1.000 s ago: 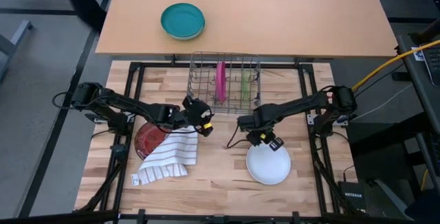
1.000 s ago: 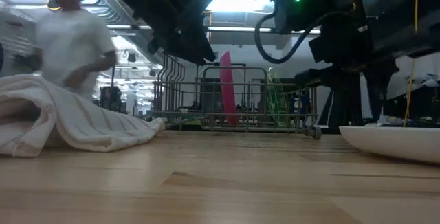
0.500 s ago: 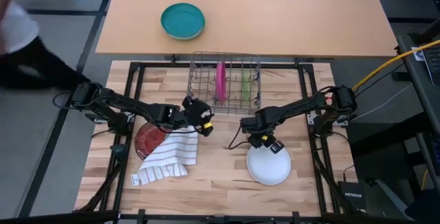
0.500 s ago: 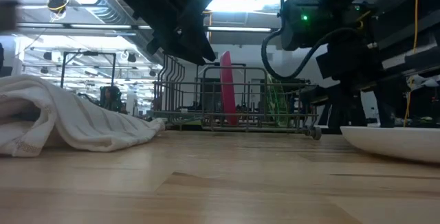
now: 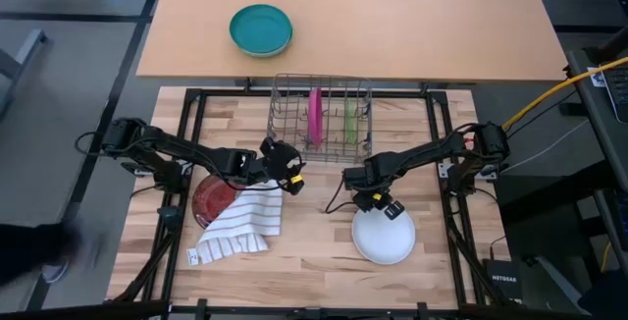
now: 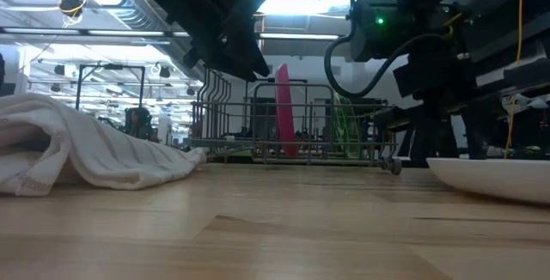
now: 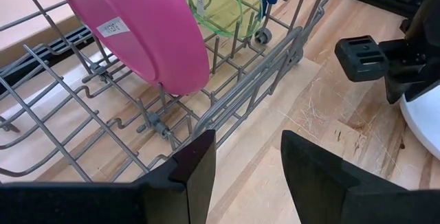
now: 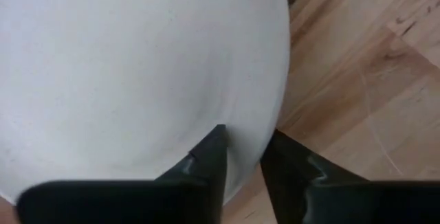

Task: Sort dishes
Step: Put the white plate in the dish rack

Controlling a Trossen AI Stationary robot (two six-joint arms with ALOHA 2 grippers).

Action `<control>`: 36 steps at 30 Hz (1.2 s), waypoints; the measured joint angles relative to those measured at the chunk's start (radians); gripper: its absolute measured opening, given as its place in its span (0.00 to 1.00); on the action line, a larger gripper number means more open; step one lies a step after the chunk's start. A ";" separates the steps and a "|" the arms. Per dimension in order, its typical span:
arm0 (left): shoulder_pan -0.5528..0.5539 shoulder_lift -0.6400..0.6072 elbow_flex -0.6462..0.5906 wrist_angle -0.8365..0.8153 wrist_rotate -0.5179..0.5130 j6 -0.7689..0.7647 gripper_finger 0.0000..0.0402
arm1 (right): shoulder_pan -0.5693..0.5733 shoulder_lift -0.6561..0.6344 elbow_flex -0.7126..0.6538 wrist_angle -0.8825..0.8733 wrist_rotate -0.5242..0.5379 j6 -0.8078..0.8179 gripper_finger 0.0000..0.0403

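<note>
A magenta-pink plate [image 5: 314,114] and a pale green plate [image 5: 350,119] stand on edge in the wire rack [image 5: 321,86] at the table's far middle. They also show in the left wrist view as the pink plate [image 7: 144,25] and the green plate [image 7: 227,4]. A dark red plate [image 5: 209,197] lies at the left, partly under a white striped cloth [image 5: 240,224]. A white plate [image 5: 384,237] lies right of centre. My right gripper [image 5: 385,208] is closing on its far rim. My left gripper [image 5: 290,177] is open and empty by the rack's near left corner. My right gripper is closing on the white plate's far rim [image 8: 265,124], one finger [image 8: 210,155] over the plate's inside and the other [image 8: 289,162] outside it. The fingers come from above, pointing down. The plate lies on the table [image 6: 490,177].
A teal bowl [image 5: 261,29] sits on the far tan table. The rack's wires [image 7: 261,66] are close in front of my left gripper. Bare wood lies between the cloth and the white plate [image 5: 314,232]. Black frame rails [image 5: 191,143] run along the table's sides.
My right gripper has lowered slightly at the white plate's far rim. A person beyond the table's left side has moved off.
</note>
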 joint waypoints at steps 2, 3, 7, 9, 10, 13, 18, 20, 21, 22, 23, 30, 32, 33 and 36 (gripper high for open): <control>0.000 0.000 0.000 0.000 0.000 0.000 0.39 | 0.000 0.000 0.001 0.001 -0.002 0.001 0.13; 0.000 0.000 0.000 0.000 0.000 0.000 0.39 | 0.000 0.000 0.002 0.000 -0.010 0.004 0.09; 0.000 0.000 0.000 0.000 0.000 0.000 0.39 | 0.000 0.000 0.024 -0.012 -0.010 0.000 0.04; 0.000 0.000 0.000 -0.001 0.000 0.000 0.39 | 0.001 0.000 0.052 -0.020 0.000 0.000 0.05; 0.000 0.000 0.000 -0.001 0.000 0.000 0.39 | 0.000 0.000 0.070 -0.031 0.006 0.000 0.05; 0.000 0.000 0.000 -0.004 0.000 0.000 0.39 | 0.001 0.000 0.140 -0.098 0.056 -0.019 0.02; -0.005 -0.001 0.001 -0.081 0.024 -0.009 0.39 | 0.001 0.000 0.301 -0.256 0.174 -0.059 0.03; -0.010 -0.004 0.001 -0.137 0.045 -0.042 0.39 | 0.001 0.001 0.376 -0.317 0.208 -0.091 0.02; -0.014 -0.005 0.001 -0.164 0.053 -0.060 0.39 | 0.001 0.001 0.414 -0.345 0.227 -0.105 0.02; -0.019 -0.007 0.001 -0.193 0.056 -0.075 0.39 | 0.001 0.001 0.455 -0.372 0.239 -0.121 0.02; -0.024 -0.007 0.001 -0.221 0.058 -0.093 0.39 | 0.001 0.001 0.495 -0.393 0.255 -0.133 0.02; -0.047 -0.007 0.001 -0.299 0.058 -0.149 0.39 | 0.001 0.001 0.790 -0.486 0.388 -0.261 0.02; -0.050 -0.008 0.001 -0.293 0.058 -0.149 0.39 | 0.001 0.001 0.874 -0.491 0.426 -0.310 0.02; -0.050 -0.008 0.001 -0.294 0.058 -0.149 0.39 | 0.000 0.001 0.916 -0.489 0.443 -0.340 0.02; -0.051 -0.008 0.001 -0.294 0.058 -0.151 0.39 | 0.000 0.001 1.032 -0.475 0.500 -0.435 0.02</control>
